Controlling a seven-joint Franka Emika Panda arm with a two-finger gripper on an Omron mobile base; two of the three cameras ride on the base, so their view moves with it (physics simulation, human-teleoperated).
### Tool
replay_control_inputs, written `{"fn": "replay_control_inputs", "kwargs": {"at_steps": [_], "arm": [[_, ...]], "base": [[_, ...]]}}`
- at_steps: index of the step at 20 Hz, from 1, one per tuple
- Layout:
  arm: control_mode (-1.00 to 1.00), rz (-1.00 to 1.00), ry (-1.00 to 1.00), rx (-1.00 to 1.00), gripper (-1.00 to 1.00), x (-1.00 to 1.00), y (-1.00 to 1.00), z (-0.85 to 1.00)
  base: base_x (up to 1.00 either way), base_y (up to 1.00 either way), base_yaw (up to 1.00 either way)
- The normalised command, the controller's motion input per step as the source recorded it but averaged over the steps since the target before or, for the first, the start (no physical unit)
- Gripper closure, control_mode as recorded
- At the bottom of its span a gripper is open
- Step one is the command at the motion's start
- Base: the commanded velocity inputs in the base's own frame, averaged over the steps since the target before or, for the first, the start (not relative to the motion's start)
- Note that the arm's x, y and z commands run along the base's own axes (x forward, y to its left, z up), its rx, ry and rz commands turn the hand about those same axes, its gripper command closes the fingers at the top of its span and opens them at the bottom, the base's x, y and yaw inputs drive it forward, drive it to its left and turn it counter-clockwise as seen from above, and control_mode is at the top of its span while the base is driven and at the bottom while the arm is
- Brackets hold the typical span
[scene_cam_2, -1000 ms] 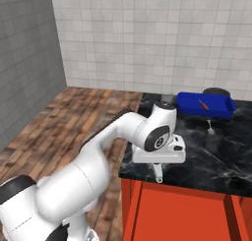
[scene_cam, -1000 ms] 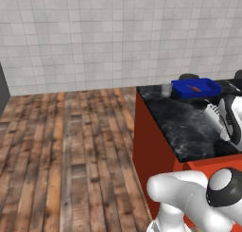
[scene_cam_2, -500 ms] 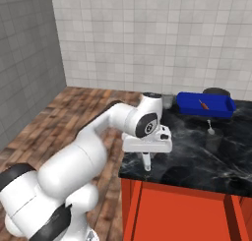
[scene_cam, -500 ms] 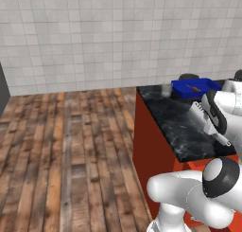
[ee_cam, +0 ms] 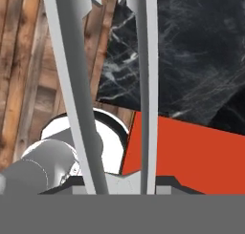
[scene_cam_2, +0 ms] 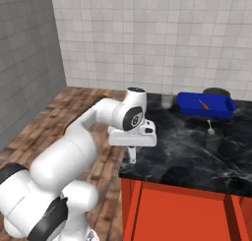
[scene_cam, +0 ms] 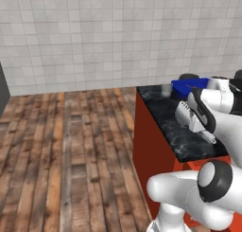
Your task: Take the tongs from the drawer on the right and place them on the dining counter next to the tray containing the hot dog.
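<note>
**Tongs held over the near corner of the worktop**

Left base view: the hand [scene_cam: 204,131] sits above the dining worktop [scene_cam: 170,122], a glossy black slab with white veins on a plain red body. A pale sliver of the tongs [scene_cam: 209,137] shows below the hand, too small to read in shape. At the slab's far end lies the blue tray [scene_cam: 189,86], shallow with a raised rim. The floor [scene_cam: 61,146] is brown wood planks; the wall [scene_cam: 94,37] is pale square tile. Against half a second ago, the hand is turned much the same and sits a little further left.

Right base view: the hand [scene_cam_2: 132,149] is at the worktop's near left corner, with the tongs [scene_cam_2: 132,155] hanging from it as a short, pale grey strip pointing down at the slab's edge. The tray [scene_cam_2: 204,105], well apart at the far end, carries the hot dog [scene_cam_2: 204,105], a thin reddish-orange stick. A small silver utensil [scene_cam_2: 210,127] lies on the marble near the tray. Since the earlier frame the arm has swung the hand closer to the corner and raised its wrist.

Hand view: the tongs [ee_cam: 79,85] run as two long, flat, silver-grey metal blades from the bottom to the top, spreading slightly, with jagged tips. The hand is clamped on their base. Behind them lie marble [ee_cam: 191,51], red front [ee_cam: 191,156] and plank floor.
</note>
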Motion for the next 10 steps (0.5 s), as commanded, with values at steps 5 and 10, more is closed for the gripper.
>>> {"fn": "replay_control_inputs", "kwargs": {"at_steps": [5,10], "arm": [[-1.0,-0.01,-0.02,0.0,1.0,0.06,0.59,0.06],[-1.0,-0.03,0.0,0.0,1.0,0.18,0.58,0.17]], "base": [[0.0,0.0,0.0],[0.0,0.0,0.0]]}}
